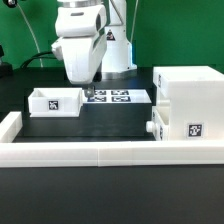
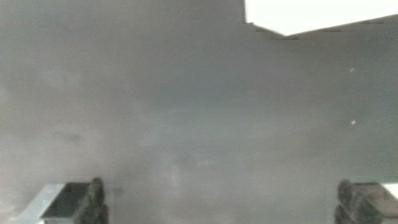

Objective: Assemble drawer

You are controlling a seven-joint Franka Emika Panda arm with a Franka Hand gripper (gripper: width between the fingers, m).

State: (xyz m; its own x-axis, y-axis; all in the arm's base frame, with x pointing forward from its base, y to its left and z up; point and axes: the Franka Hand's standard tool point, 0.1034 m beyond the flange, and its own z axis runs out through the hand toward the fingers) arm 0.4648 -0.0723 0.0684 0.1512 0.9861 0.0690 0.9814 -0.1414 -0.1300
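The large white boxy housing (image 1: 190,103) stands at the exterior view's right with a square tag on its front. A small white tray (image 1: 160,127) sits pushed into its lower left side, a knob showing. A second open-top white tray (image 1: 55,101) with a tag stands at the exterior view's left. My gripper (image 1: 88,88) hangs above the table between that tray and the marker board, touching neither. In the wrist view its fingers (image 2: 75,203) stand wide apart, open and empty, over bare dark table; a white corner (image 2: 320,14) shows at the frame's edge.
The marker board (image 1: 117,97) lies flat behind the gripper. A long low white border wall (image 1: 100,148) runs along the front, with a side wall running back at the exterior view's left. The robot base stands behind.
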